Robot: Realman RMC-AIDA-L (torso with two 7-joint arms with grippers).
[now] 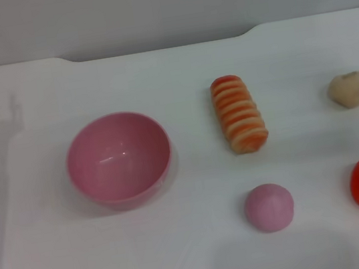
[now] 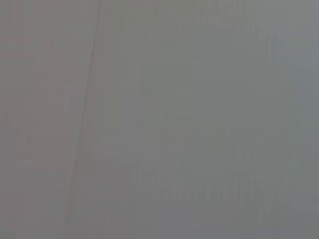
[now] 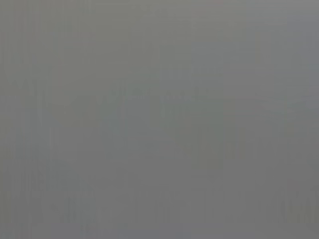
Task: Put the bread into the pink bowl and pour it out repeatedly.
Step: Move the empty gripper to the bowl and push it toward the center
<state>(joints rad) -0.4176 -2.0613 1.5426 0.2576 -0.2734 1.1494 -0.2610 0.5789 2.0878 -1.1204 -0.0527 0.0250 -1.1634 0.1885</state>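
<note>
Bread [image 1: 238, 113] lies flat on the white bench [image 1: 184, 255], right of centre in the head view, well apart from the upright, empty pink bowl [image 1: 119, 157] at centre left; both look laid out ready for a first pick. Both grippers are well clear of the loaf. The left one is part open; the right one's fingers are not in view, so their state cannot be told.

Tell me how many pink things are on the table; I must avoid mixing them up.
2. The pink bowl sits on the left; the small pink ball lies nearer the front, right of centre. Nothing seems hidden.
</note>
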